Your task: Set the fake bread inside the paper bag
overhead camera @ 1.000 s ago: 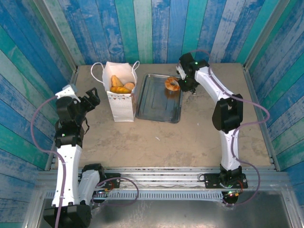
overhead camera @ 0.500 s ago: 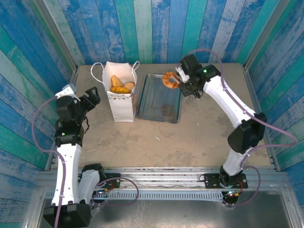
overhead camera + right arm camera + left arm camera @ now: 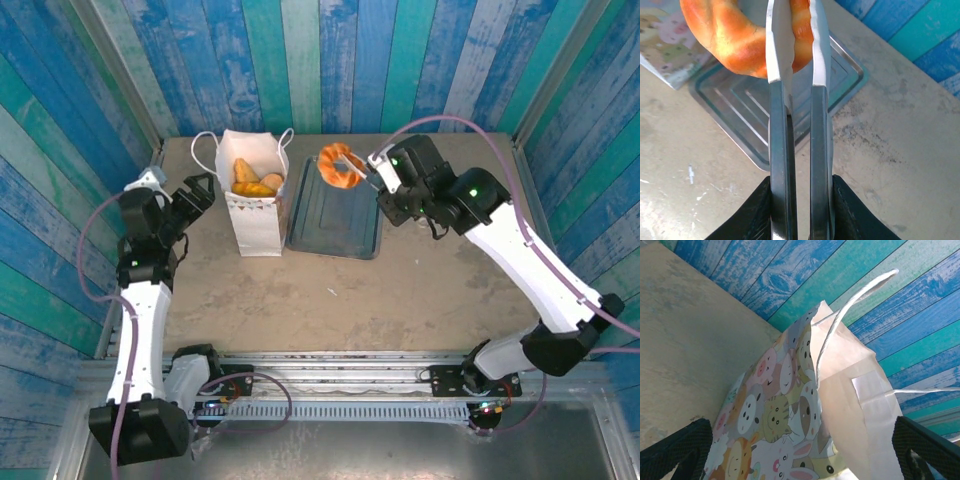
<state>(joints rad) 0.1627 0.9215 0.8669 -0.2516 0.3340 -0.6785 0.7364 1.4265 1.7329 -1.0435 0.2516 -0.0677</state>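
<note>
A glossy orange ring doughnut [image 3: 338, 165] hangs above the far left corner of the tray, with my right gripper [image 3: 360, 167] shut on its rim. In the right wrist view the doughnut [image 3: 730, 35] sits at the top, pinched between the two metal fingers [image 3: 777, 75]. The white paper bag [image 3: 255, 205] stands upright left of the tray, and golden pastries [image 3: 255, 180] lie inside it. My left gripper [image 3: 197, 190] is open just left of the bag. Its wrist view looks up at the bag's cartoon-animal side [image 3: 785, 395] and a cord handle [image 3: 850, 305].
The grey metal tray [image 3: 335, 225] lies bare right of the bag, and its corner [image 3: 740, 105] shows under the doughnut. Blue and green plank walls close in the beige table on three sides. A bag handle [image 3: 205, 150] loops out to the left.
My right arm has lifted the doughnut off the tray and carried it left toward the bag. The left gripper has edged a little closer to the bag.
</note>
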